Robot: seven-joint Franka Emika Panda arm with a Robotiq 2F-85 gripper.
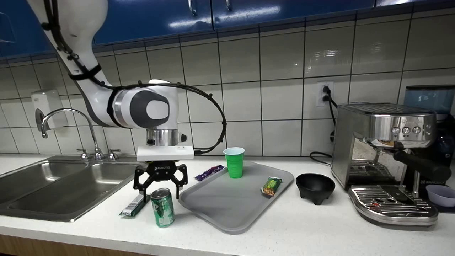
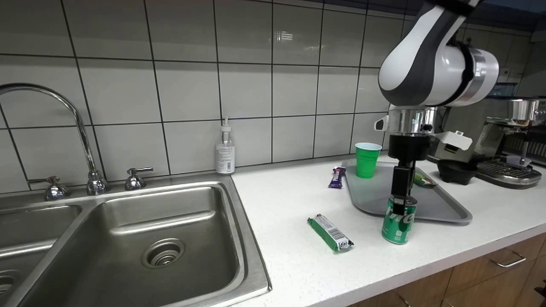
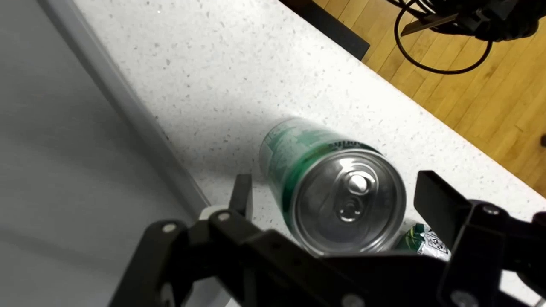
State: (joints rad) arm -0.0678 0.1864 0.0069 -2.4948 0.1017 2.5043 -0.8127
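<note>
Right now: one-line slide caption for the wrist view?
Open gripper, fingers flanking an upright green can; gray tray at frame left, wrapped bar partly visible.

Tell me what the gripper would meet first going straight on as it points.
Likely the green can: the open gripper points down at it, fingers apart on either side of its lid in the wrist view. The depth is hard to judge.
</note>
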